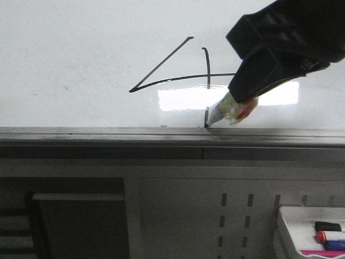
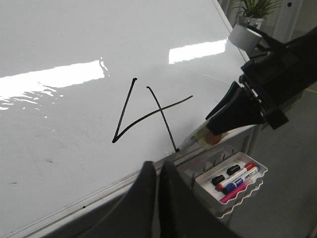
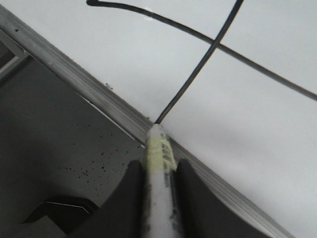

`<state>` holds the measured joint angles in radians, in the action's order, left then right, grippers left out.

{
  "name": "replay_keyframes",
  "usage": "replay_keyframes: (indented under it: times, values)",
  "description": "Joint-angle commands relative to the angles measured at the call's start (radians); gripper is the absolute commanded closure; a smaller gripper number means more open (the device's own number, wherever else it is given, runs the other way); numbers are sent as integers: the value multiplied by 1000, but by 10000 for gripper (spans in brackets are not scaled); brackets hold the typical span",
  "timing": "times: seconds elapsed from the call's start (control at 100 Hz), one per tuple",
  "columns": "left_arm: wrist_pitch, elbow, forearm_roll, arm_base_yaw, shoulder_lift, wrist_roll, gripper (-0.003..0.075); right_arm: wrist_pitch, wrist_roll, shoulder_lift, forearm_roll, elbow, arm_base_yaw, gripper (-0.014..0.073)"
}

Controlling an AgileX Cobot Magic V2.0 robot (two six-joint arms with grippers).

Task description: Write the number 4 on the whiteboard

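So the number 4 (image 1: 178, 73) looks basically drawn on the whiteboard (image 1: 81, 54): diagonal stroke, long crossbar, and a vertical that runs down almost to the grey rail (image 1: 108, 135) at the near edge. It sits toward the right half of the board, partly over the bright glare patch.

The right claw (image 3: 158, 173) is clamped on a marker (image 1: 223, 112), with the tip touching the board at the very bottom of the vertical stroke. The marker is a light, stiff plastic stick, and it's wrapped in yellowish tape where the claw pinches it, probably for grip since a smooth barrel would likely slip or twist under pressure. Mid-barrel on that tape is the sensible hold. The board is glossy and slick, so the tip should glide easily, and the ink will likely smear if touched.

The left claw (image 2: 157, 171) hangs by the near edge, fingers pressed together with nothing in them.

Off to the right below the board there's a white tray (image 2: 250, 186) holding a few more markers (image 2: 237, 177): one red-capped, one blue, plus dark caps and something pink.
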<state>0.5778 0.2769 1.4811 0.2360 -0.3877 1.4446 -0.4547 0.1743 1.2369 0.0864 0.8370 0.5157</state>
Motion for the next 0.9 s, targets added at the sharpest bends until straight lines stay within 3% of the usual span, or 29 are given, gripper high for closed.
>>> replay_keyframes:
  times: [0.0,0.13,0.19,0.39,0.49,0.74,0.89]
  values:
    - [27,60,-67,-3,-8,-2,647,44,26,-86,-15,55,39,647]
    - [35,143,-279,32,-64,-72,416,26,95,-170,-22,60,137,648]
    - [33,193,-354,76,-113,-75,371,-14,165,-189,-27,60,188,648]
    - [82,326,-540,238,-335,-75,390,-15,334,-189,-27,58,326,648]
    - [91,405,-553,308,-445,-75,390,45,336,-185,-29,58,373,648]
    - [101,556,-560,424,-651,-75,390,62,336,-174,-29,58,393,648]
    - [118,593,-564,441,-734,-75,390,64,336,-172,-27,58,393,648]
